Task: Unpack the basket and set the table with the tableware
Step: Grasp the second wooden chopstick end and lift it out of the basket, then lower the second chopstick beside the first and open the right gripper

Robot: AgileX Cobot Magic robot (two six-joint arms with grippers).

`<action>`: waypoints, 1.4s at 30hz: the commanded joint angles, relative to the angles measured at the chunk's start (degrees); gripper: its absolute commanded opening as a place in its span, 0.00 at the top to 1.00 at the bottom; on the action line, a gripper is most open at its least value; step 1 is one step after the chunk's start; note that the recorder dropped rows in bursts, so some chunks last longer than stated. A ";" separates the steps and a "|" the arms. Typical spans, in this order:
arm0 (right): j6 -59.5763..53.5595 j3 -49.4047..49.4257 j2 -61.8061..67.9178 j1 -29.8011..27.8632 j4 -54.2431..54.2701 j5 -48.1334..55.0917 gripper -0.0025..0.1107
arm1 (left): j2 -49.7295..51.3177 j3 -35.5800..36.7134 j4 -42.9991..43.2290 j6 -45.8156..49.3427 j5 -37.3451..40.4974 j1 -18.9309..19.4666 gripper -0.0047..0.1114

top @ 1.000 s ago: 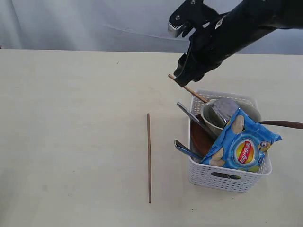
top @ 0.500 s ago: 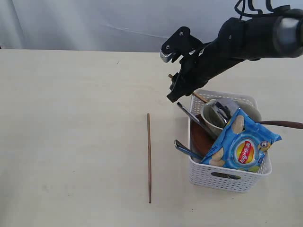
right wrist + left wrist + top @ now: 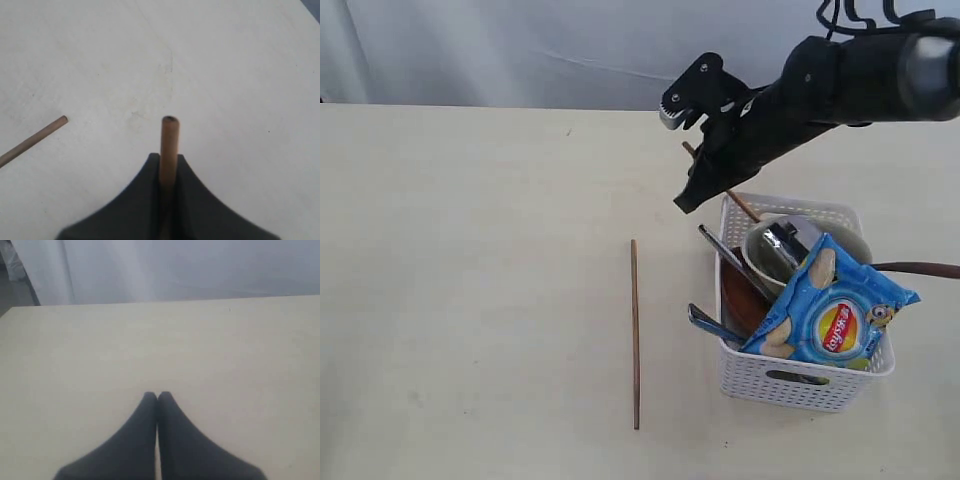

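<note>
Nearest, the basket (image 3: 800, 385) sits by the table's (image 3: 470, 300) near right corner, one chopstick (image 3: 634, 330) laid toward the middle. At the basket's far corner the right pincer (image 3: 686, 200) is clamped on the second chopstick (image 3: 742, 206). Next, I judge: draw it clear and lay it alongside. The left pincer (image 3: 157, 397) is shut, empty. Cream top, pale curtain (image 3: 520, 50) behind.

The table (image 3: 470, 250) is matt, the basket (image 3: 790, 385) plastic, the cup (image 3: 778, 248) matt off-white, the chopstick (image 3: 169, 145) wooden.
</note>
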 commanded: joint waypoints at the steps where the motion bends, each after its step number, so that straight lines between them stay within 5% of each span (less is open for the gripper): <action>1: 0.64 0.02 -2.51 -0.16 0.84 -0.32 0.98 | -0.21 0.21 -0.39 -0.45 -0.28 -0.35 0.96; 22: 0.75 0.02 -17.43 -0.16 1.83 -7.93 0.98 | -0.21 0.21 -0.39 -0.45 -0.28 -0.35 0.96; 26: 0.75 0.02 -20.36 -0.16 9.63 -7.93 0.98 | -0.21 0.21 -0.39 -0.45 -0.28 -0.35 0.96; 32: 1.19 -0.19 -22.48 0.25 35.95 -0.59 0.98 | -0.21 0.21 -0.39 -0.45 -0.28 -0.35 0.96; 42: 14.51 -0.70 -20.27 11.29 37.79 -0.53 0.98 | -0.21 0.21 -0.39 -0.45 -0.28 -0.35 0.96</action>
